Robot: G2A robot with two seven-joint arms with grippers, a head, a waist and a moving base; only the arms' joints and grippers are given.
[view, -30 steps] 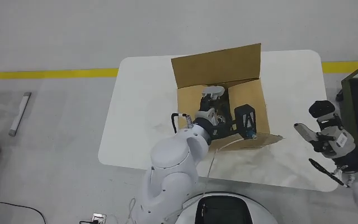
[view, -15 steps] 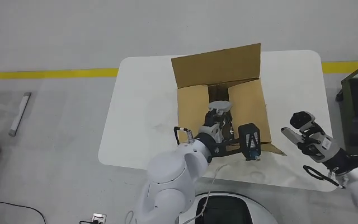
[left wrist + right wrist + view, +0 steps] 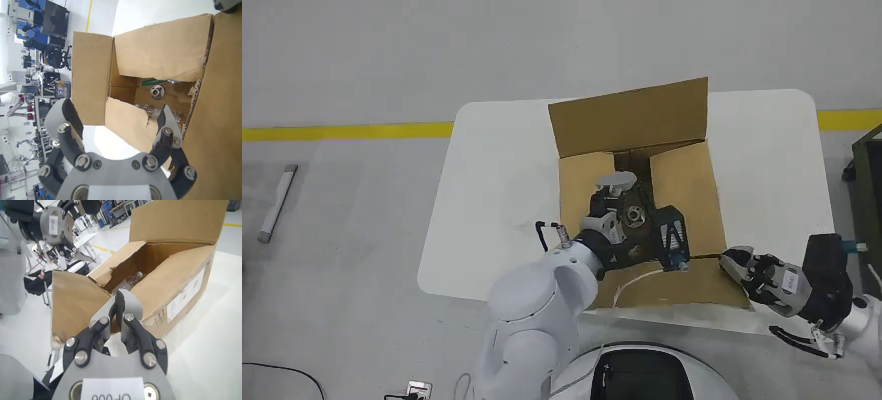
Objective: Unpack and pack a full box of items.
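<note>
Okay, we see the cardboard box (image 3: 632, 118) standing open on the white table (image 3: 492, 200), near its middle. Its back flap stands up, and both side flaps lean in over the opening.

Down inside lie a clear plastic bottle (image 3: 151, 111) on its side, a round metal ring (image 3: 156, 91) and something with a green handle (image 3: 153, 81) against the far wall. We cannot tell what the green one is. The bottle is beside the ring but apart from it.

The left gripper (image 3: 116, 106) hangs over the box opening near its front, fingers spread wide and nothing between them. One finger is over the gap between the side flaps, the other out past the torn edge of a side flap.

The right gripper (image 3: 121, 294) is at the box's near right corner, low over the table, fingers brought together. It sits right at the edge of the front flap (image 3: 75, 306), which folds outward toward the robot. We cannot tell whether cardboard is pinched between the pads.

A yellow line (image 3: 342, 130) runs across the floor behind the table.
</note>
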